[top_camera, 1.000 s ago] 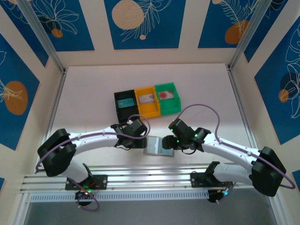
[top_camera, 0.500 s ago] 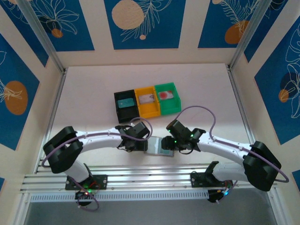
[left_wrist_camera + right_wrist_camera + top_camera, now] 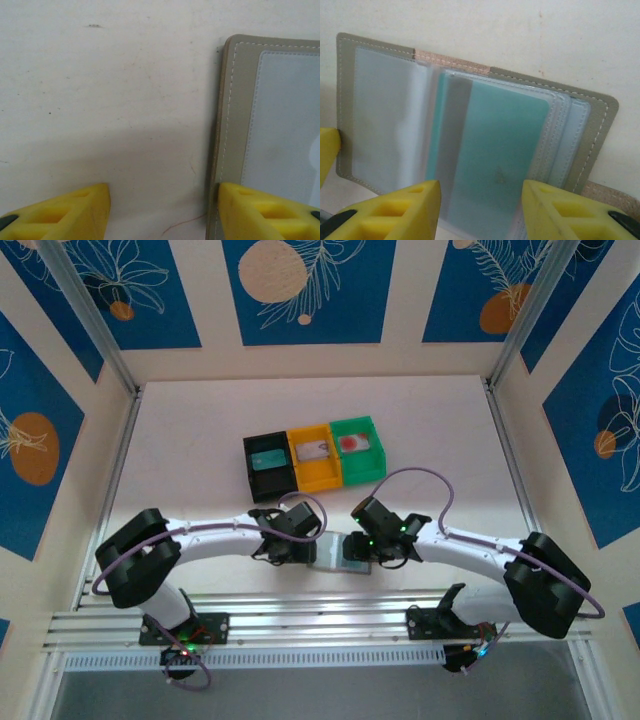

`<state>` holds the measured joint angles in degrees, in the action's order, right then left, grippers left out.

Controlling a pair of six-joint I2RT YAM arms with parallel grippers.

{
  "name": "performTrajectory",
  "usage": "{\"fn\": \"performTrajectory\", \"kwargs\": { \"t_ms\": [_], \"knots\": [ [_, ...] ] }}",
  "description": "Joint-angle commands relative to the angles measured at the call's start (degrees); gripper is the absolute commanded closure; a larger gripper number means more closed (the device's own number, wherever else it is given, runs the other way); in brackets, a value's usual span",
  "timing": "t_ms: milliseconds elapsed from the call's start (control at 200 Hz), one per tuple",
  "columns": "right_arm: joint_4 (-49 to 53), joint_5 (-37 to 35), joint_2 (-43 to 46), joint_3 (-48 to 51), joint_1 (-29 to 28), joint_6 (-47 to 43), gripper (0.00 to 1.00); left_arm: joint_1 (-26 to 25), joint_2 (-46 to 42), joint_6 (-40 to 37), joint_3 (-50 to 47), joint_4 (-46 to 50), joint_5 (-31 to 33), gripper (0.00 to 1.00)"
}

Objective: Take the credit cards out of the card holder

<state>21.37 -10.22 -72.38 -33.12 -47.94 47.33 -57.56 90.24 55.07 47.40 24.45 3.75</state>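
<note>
Card holder (image 3: 340,551) open flat on white bench (image 3: 430,430), between both tools. Right wrist view: clear pockets, teal card (image 3: 505,150) inside. Right tool (image 3: 480,207) jaws apart above pockets, grasping nothing. Left tool (image 3: 160,210) released, one finger (image 3: 260,212) at holder's stitched edge, other over scuffed bare bench. Beyond tools: black bin (image 3: 268,466), orange bin (image 3: 314,458), green bin (image 3: 372,455) with red-dot card (image 3: 349,443). Blue leaf-print walls (image 3: 300,290).

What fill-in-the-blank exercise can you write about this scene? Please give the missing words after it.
1. The card holder, its clear pockets showing, lies ___, not folded shut.
2. The bin between the black bin and the green bin is ___.
3. The fingers of the right end effector are ___ in colour.

Missing words: open; orange; yellow.
</note>
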Motion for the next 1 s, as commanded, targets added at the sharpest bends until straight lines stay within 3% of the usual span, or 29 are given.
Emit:
{"fn": "performTrajectory", "kwargs": {
  "t_ms": [0,305,740,995],
  "knots": [
    [-0.6,1.0,-0.7,0.9,0.4,0.6,0.54,-1.1,2.2,1.1,-1.4,-1.6,-1.5,0.41],
    [1.6,-2.3,0.1,0.5,0.4,1.6,0.55,-1.5,3.0,1.2,-1.5,-2.3,-1.9,0.41],
    [-1.4,1.3,-4.0,-0.2,0.0,1.3,0.58,-1.8,3.8,2.0,-2.5,-4.6,-2.8,0.41],
    [-3.1,3.0,-4.8,-0.8,-0.5,1.2,0.67,-2.0,4.1,2.4,-3.2,-5.7,-3.4,0.41]
  ]
}}
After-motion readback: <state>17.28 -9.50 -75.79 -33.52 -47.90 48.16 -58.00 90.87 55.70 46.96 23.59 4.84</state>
